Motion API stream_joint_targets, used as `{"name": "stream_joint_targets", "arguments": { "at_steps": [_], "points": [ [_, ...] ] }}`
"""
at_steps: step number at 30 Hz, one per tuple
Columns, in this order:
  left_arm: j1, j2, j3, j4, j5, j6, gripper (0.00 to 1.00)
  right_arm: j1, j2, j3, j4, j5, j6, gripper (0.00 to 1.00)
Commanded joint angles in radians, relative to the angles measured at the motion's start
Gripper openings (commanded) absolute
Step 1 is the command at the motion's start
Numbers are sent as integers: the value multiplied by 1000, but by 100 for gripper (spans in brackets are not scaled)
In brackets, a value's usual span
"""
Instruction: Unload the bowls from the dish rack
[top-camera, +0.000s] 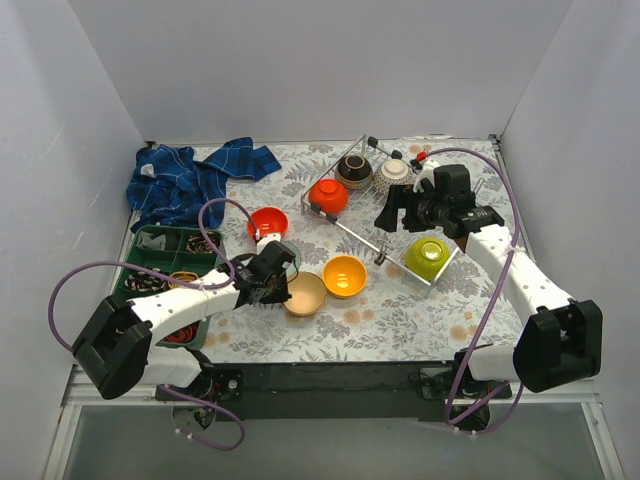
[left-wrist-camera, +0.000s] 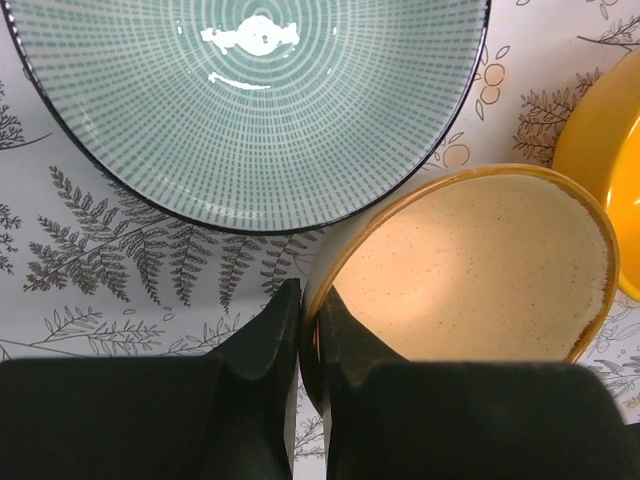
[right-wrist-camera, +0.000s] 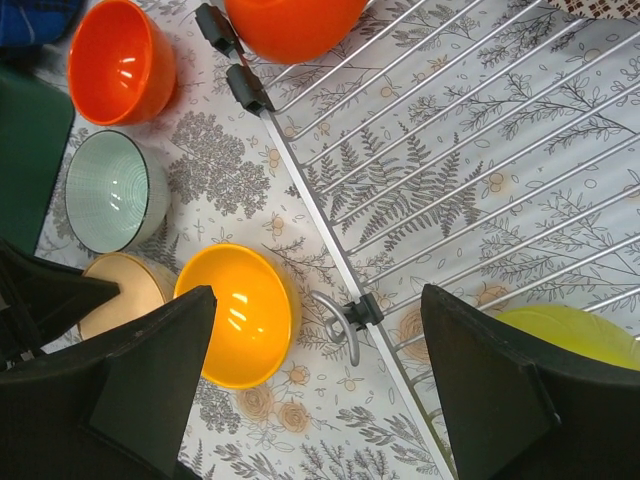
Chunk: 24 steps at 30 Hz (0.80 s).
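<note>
Overhead, the silver wire dish rack (top-camera: 362, 205) is seen lying at an angle on the far right part of the fern-printed surface (top-camera: 400, 315). Four bowls are carried in it: a red-orange bowl (top-camera: 328, 195) at its left end, a dark brown bowl (top-camera: 354, 170) and a white-brown patterned bowl (top-camera: 394, 172) side by side along its far edge, and a lime green bowl (top-camera: 428, 257) at its near right corner.

Four further bowls are set out on the surface to the left of the rack: a second red-orange bowl (top-camera: 267, 222), a yellow-orange bowl (top-camera: 344, 275), a beige bowl (top-camera: 305, 294) just beside it, and a pale mint bowl (right-wrist-camera: 108, 190), which is largely hidden under the left arm in the top view.

The left tool (left-wrist-camera: 305, 345) is clamped on the left rim of the beige bowl, with one finger (left-wrist-camera: 265, 350) outside the wall and the other inside it. The mint bowl is seen just beyond this grip.

The right tool (right-wrist-camera: 320, 370) is held over the rack between the red-orange and lime green bowls. Its jaws are spread wide apart and nothing is gripped between them.

A green compartment tray (top-camera: 165, 255) and a crumpled blue checked cloth (top-camera: 190, 175) are placed at the left of the surface.
</note>
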Motion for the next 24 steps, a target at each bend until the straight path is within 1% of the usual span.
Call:
{"name": "stream_joint_targets", "arguments": {
  "at_steps": [1,2,6,8,9,11,12,15,16,18,19,24],
  "points": [
    [2,13,23,61,-30,9,1,-4,-25,25,-7,34,-39,91],
    [2,8,17,69,-21,13,6,-4,-25,25,-9,45,-48,91],
    [2,-10,2,111,49,13,22,-7,-19,38,-10,60,-66,91],
    [1,-16,-1,106,62,7,28,-7,-10,52,-12,74,-80,92],
    [1,-30,-1,94,63,3,34,-7,1,67,-12,82,-97,91],
    [2,-52,-1,78,59,0,39,-7,15,87,-10,111,-120,91],
    [2,-79,2,59,53,-1,45,-6,33,110,-10,119,-150,91],
    [2,-122,21,9,39,-4,57,-4,71,155,-13,148,-213,91],
    [2,-150,29,-3,36,-6,65,-4,84,164,-13,161,-230,91],
    [2,-174,46,-44,28,-12,73,-4,116,186,-12,175,-258,91],
    [2,-197,61,-60,16,-12,81,-4,128,210,-10,189,-290,91],
    [4,-242,120,-147,-29,-17,95,23,222,276,-12,270,-419,92]
  ]
}}
